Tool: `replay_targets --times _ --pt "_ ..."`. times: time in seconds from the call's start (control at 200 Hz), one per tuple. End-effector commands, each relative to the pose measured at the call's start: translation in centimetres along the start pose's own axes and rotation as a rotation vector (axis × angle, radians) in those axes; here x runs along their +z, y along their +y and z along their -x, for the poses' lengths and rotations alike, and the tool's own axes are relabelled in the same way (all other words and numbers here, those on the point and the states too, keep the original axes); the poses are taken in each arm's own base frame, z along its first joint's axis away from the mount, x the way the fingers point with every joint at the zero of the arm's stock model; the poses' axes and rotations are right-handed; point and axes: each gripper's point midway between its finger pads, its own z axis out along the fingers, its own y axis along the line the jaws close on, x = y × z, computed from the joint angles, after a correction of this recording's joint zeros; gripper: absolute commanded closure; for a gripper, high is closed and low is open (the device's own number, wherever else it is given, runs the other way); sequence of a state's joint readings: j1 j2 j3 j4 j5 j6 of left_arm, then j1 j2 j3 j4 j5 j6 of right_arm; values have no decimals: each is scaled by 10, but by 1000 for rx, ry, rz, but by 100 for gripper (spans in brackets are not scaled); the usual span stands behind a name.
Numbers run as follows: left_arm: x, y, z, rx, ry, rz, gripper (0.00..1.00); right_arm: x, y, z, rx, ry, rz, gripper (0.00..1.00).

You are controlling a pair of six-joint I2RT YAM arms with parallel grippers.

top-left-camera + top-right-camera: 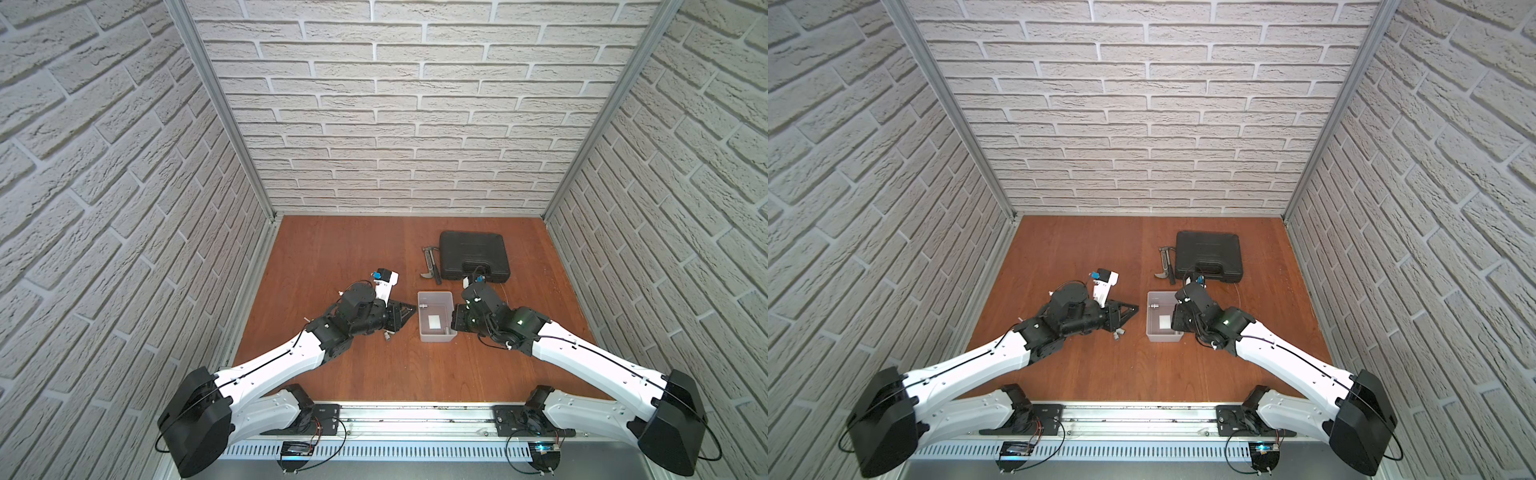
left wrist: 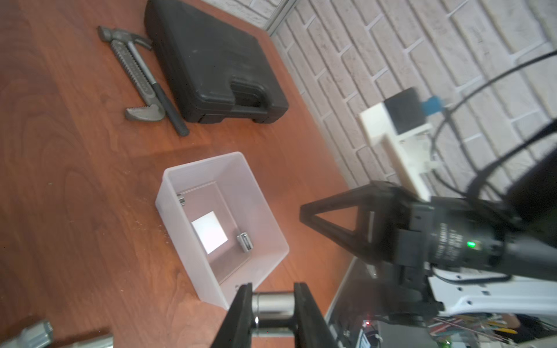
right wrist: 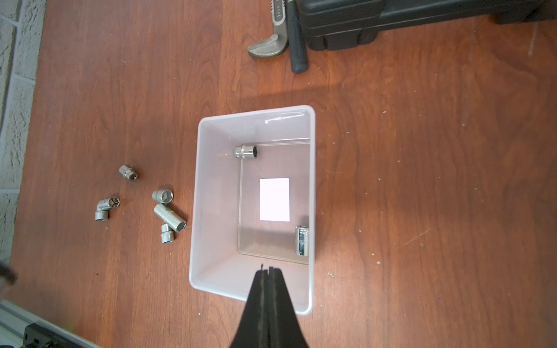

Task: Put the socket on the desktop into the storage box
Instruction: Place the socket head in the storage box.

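Right wrist: white square (image 3: 274, 199), storage box (image 3: 217, 195)

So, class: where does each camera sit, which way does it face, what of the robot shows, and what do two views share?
Top views: high behind the robot, facing down at the desktop; left arm and right arm show.
Left wrist: on left arm, facing the box; left gripper shut on a socket.
Right wrist: above the box, looking down; shut right gripper.
Shared: wrist views both show box and case.
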State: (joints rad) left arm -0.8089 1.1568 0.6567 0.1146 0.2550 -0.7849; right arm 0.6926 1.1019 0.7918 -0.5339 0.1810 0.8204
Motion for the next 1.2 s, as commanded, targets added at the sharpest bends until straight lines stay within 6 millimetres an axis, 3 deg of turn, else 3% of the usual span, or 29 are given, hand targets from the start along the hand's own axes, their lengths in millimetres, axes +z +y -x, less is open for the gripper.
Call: replay_targets --times 0.0,0.315,0.71,1.195 --pt "12 16 -1 31 21 112 100 -4 -17 1 36 -25 -45 98" --pt "47 3 -4 96 91 154 100 -3 -27 0 64 -25 -56 98" --pt "83 12 1 77 151 254 100 -4 -37 -3 96 -17 -69 98" --pt "109 20 -9 48 206 301 100 -9 -40 -1 109 -23 -64 98"
